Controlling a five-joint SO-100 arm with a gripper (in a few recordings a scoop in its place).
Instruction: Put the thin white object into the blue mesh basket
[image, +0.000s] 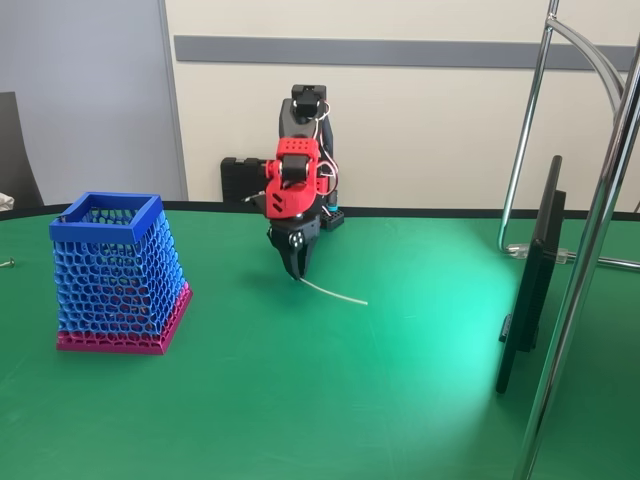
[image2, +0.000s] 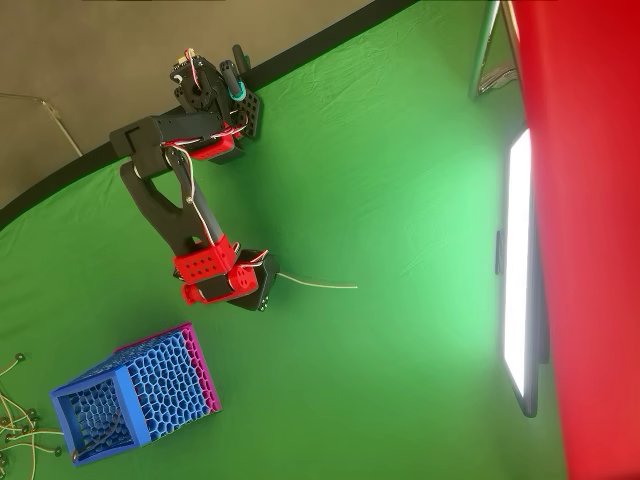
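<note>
The thin white object (image: 335, 293) lies on the green table, running right from under the arm; in the overhead view it (image2: 318, 283) reaches toward the table's middle. My red and black gripper (image: 297, 272) points straight down with its tips pressed together on the strand's left end, also seen from above (image2: 266, 292). The blue mesh basket (image: 107, 232) stands upright at the left on its pink base, well apart from the gripper. In the overhead view the basket (image2: 102, 384) is at the lower left.
A black screen (image: 533, 270) stands edge-on at the right. Chrome stand tubes (image: 585, 255) rise in front of it. A black box (image: 240, 178) sits behind the arm at the table's far edge. Small loose wires (image2: 14, 418) lie left of the basket.
</note>
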